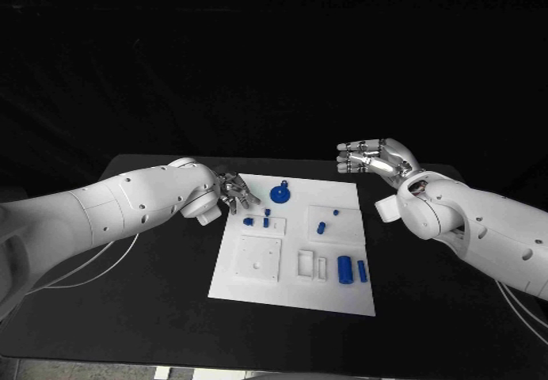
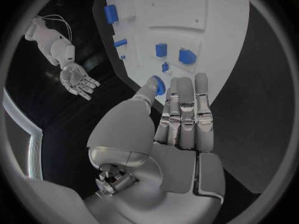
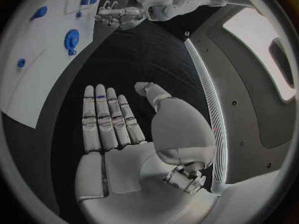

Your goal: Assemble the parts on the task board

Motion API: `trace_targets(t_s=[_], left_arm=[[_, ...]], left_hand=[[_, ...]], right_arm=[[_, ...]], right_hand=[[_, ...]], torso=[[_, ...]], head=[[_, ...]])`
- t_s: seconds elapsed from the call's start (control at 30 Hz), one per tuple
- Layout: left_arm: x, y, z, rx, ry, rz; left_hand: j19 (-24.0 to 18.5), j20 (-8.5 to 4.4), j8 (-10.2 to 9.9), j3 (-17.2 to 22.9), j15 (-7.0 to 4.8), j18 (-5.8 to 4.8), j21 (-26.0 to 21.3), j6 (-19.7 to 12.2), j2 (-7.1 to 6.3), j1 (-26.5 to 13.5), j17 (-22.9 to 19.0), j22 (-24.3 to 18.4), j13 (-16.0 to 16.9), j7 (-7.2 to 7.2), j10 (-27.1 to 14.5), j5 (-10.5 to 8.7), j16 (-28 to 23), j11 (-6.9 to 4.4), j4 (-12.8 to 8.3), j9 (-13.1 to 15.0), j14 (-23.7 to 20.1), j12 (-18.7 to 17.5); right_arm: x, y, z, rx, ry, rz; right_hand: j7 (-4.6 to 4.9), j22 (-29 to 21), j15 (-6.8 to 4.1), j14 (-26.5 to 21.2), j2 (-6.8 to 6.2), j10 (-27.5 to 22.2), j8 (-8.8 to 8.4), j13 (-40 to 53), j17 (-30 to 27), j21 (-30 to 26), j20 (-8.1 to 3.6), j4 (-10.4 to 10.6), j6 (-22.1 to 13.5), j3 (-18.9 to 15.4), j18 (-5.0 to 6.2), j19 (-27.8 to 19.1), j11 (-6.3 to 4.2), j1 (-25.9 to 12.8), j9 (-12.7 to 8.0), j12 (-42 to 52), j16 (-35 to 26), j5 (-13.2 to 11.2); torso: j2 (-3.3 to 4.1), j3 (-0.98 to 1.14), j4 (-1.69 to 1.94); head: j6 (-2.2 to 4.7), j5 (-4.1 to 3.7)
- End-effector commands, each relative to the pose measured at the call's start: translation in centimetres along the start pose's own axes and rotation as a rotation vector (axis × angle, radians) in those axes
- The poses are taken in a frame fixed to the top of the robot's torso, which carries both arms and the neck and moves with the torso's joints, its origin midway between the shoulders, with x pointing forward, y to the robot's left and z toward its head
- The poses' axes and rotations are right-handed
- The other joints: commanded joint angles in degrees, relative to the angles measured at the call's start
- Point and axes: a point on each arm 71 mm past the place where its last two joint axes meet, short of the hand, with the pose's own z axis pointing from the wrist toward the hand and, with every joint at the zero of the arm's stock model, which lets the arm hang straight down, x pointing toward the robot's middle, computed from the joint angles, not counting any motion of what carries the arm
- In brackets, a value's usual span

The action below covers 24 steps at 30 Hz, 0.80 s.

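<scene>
The white task board (image 1: 291, 273) lies mid-table with several blue parts on it. A round blue disc part (image 1: 279, 192) sits near the far edge, small blue pieces (image 1: 266, 222) stand left of centre, and a blue cylinder (image 1: 345, 267) lies near the right edge. My left hand (image 1: 234, 195) hovers at the board's far left corner, fingers curled and holding nothing. In the left wrist view its thumb tip (image 2: 149, 90) is close beside the disc (image 2: 160, 86). My right hand (image 1: 371, 158) is raised beyond the far right corner, palm (image 3: 109, 119) flat and empty.
Raised white fixtures (image 1: 258, 255) sit on the board's near left part, with a square recess (image 1: 331, 220) at the right. Black table (image 1: 149, 269) surrounds the board on all sides. A thin cable (image 1: 85, 269) trails under my left arm.
</scene>
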Motion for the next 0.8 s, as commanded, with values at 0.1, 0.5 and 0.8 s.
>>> trace_targets(t_s=[0.1, 0.5, 0.8], left_arm=[[-0.3, -0.1, 0.0, 0.017, -0.030, -0.011], [-0.8, 1.7, -0.2, -0.129, -0.009, 0.147], [-0.7, 2.6, -0.4, -0.208, 0.050, 0.248]], left_hand=[[0.40, -0.10, 0.49, -0.90, 0.08, 0.40, 0.00, 0.76, 0.49, -0.66, 0.18, 0.07, -0.03, -0.01, 0.75, -0.03, 0.04, 0.10, 0.36, -0.71, 0.43, -0.27], [2.55, -0.85, 2.26, -5.27, -0.80, 0.49, 0.64, 2.65, -1.55, -6.17, 1.03, 0.32, 1.27, -0.97, 3.28, -0.02, 1.49, -0.82, 5.69, -1.14, 2.64, 1.72], [3.02, -1.25, 2.30, -5.21, -1.00, 0.11, 0.39, 2.89, -3.57, -6.08, 1.81, 0.94, 2.28, -1.02, 3.19, -0.06, 1.57, -0.93, 9.86, -2.74, 2.92, 2.26]], right_arm=[[0.1, 0.1, 0.0, -0.007, 0.014, 0.005], [0.0, 0.0, -0.1, -0.004, 0.014, 0.005], [0.0, -0.2, -0.2, 0.000, 0.014, 0.006]], right_hand=[[0.03, -0.07, 0.08, -0.41, 0.35, -0.37, -0.18, -0.08, -0.08, -0.01, 0.01, 0.04, -0.30, -0.13, 0.64, -0.27, -0.06, -0.06, -0.09, -0.22, -0.20, 0.16], [0.01, -0.07, 0.06, -0.38, 0.36, -0.33, -0.18, -0.08, -0.08, -0.02, 0.00, 0.00, -0.27, 0.03, 0.65, -0.26, -0.07, -0.07, -0.09, -0.21, -0.19, 0.13], [0.01, -0.07, 0.06, -0.38, 0.36, -0.33, -0.18, -0.08, -0.08, -0.02, 0.00, 0.00, -0.27, 0.03, 0.65, -0.26, -0.07, -0.07, -0.09, -0.21, -0.19, 0.13]], torso=[[-0.05, 0.00, 0.00], [0.01, -0.03, -0.07], [-0.03, -0.07, 0.00]], head=[[0.12, 0.08], [0.26, 0.09], [0.25, 0.00]])
